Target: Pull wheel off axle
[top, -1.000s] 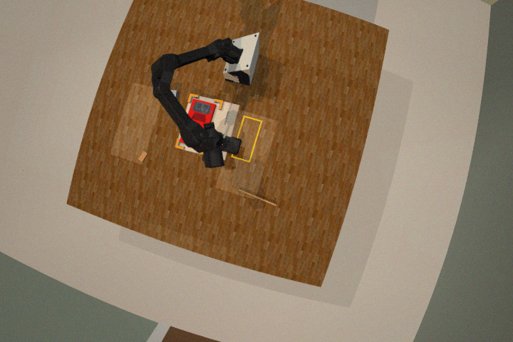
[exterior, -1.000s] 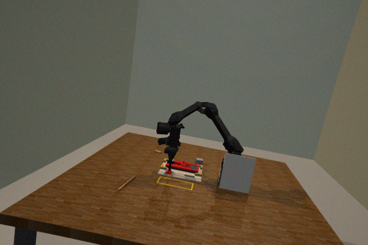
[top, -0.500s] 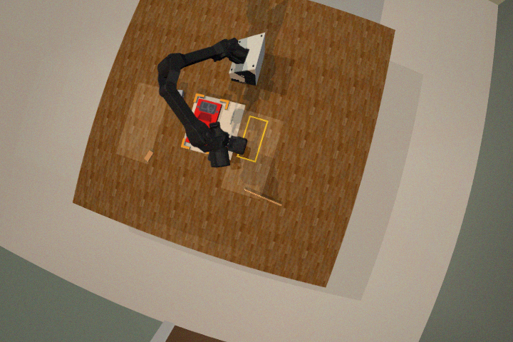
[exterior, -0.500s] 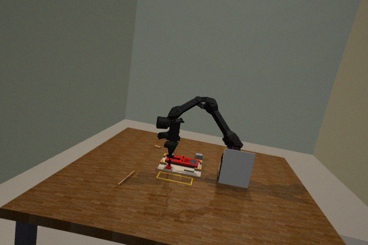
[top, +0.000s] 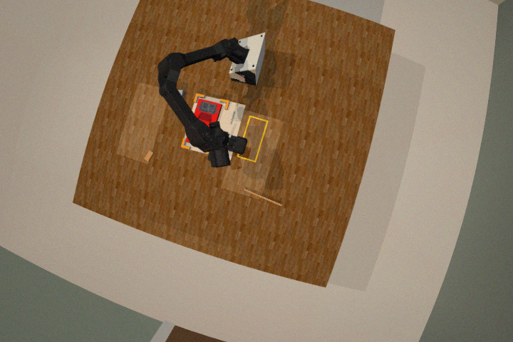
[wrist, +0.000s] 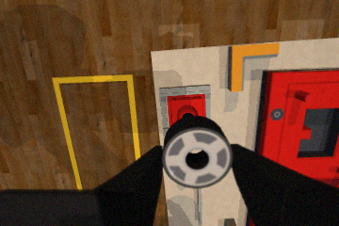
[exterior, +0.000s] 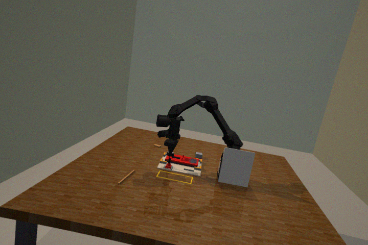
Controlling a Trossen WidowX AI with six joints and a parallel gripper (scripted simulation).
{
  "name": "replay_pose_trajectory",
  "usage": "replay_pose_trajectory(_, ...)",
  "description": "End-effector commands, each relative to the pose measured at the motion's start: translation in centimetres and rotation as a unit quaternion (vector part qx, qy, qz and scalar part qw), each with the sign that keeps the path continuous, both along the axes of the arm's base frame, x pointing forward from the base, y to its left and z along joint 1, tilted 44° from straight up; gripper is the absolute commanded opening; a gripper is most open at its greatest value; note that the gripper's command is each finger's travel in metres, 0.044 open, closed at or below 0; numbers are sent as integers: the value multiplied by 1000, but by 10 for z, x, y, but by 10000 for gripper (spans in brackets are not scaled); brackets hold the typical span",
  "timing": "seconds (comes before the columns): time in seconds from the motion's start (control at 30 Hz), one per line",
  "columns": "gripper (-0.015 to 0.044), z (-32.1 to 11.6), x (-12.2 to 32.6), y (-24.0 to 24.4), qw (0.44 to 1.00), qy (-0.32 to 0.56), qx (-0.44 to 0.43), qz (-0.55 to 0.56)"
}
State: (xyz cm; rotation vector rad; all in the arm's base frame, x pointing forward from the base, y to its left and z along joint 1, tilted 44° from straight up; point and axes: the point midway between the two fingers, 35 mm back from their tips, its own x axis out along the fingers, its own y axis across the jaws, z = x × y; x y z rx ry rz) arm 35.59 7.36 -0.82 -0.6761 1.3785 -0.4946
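Observation:
My gripper [exterior: 170, 153] [wrist: 195, 152] points down and is shut on the wheel [exterior: 170, 155] [wrist: 197, 178], a black tyre with a grey spoked hub. In the wrist view, pale board shows through part of the hub hole, and no axle stands in it. The upright axle [exterior: 169, 160] is black on a red base [exterior: 168, 166] [wrist: 201, 104]. The wheel is just above the axle, at most a small gap away; its underside is hidden. The marked area, a yellow outline [top: 261, 141] [exterior: 174, 179] [wrist: 92, 79], lies beside the board. In the top view the arm hides fingers and wheel.
The cream board [top: 226, 120] [exterior: 178, 169] [wrist: 243, 122] also bears a red block [top: 202, 117] [wrist: 281, 94] between orange corner brackets [wrist: 236, 71]. A large pale box [top: 255, 52] [exterior: 235, 167], a grey block [exterior: 198, 154], a wooden stick [top: 263, 197] [exterior: 126, 176] and a small wooden piece [top: 148, 156] [exterior: 157, 145] stand or lie around.

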Motion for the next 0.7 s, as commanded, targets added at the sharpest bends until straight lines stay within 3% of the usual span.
replay_pose_trajectory(0.0,0,2,1,2,1000,-3,3,-2)
replay_pose_trajectory(0.47,0,15,-6,14,1000,-3,3,-1)
replay_pose_trajectory(0.67,0,-11,-20,30,1000,3,3,0)
